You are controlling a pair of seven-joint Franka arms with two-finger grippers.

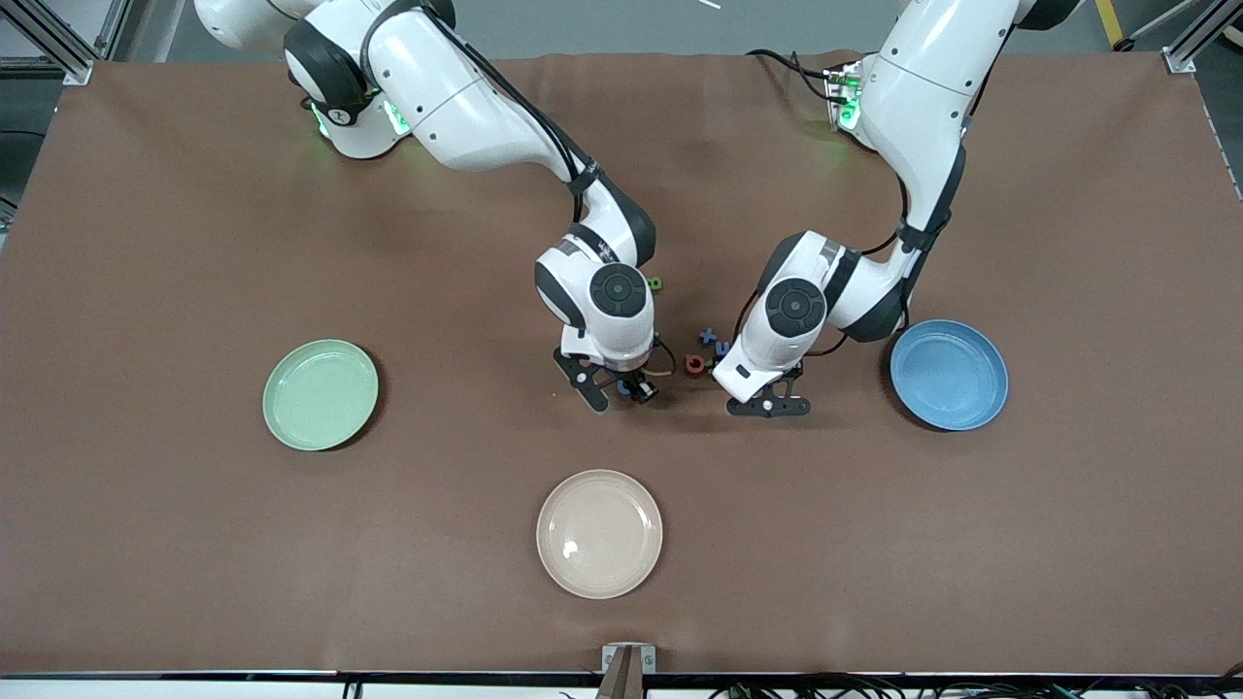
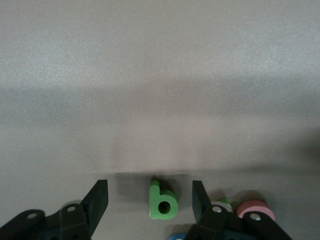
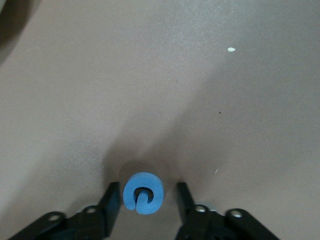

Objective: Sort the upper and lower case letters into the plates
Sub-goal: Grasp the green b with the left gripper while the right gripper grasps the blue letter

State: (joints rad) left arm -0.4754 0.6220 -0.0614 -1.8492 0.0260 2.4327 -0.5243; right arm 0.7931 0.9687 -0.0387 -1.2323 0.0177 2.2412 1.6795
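Green lowercase b [image 2: 162,201] flat on the brown counter [image 1: 194,243], between the left end effector's [image 1: 769,405] fingers, apart from both pads, jaws wide around it and nothing gripped. Blue letter [image 3: 143,194], a rounded curl shape, flat between the right end effector's [image 1: 621,392] fingers, gaps to each pad narrow, contact not certain, so open and not yet holding. Remaining letters clustered between the two wrists at mid counter: red ring letter [image 1: 695,364], small blue pieces [image 1: 708,336] just beside it, one green piece [image 1: 655,284] close against the right arm's wrist; others hidden under the arms. Mint green plate [image 1: 320,394] toward the right arm's end, blue plate [image 1: 949,374] toward the left arm's end, both bare; cream-beige plate [image 1: 599,533] nearest the front camera, also bare. Sorting judged barely begun, no letter in any plate. Likely risks: thin, light foam slipping or flipping on edge if pinched off-centre or too high; the b sitting askew between the pads, so liable to rotate on closing; a neighbouring pink-red piece [image 2: 255,209] just beside one left finger [image 2: 201,200], prone to being nudged or dragged along; two wrists working close together over the same cluster, with risk of contact on lift-off; case of the blue curl hard to read, so wrong-plate placement possible.
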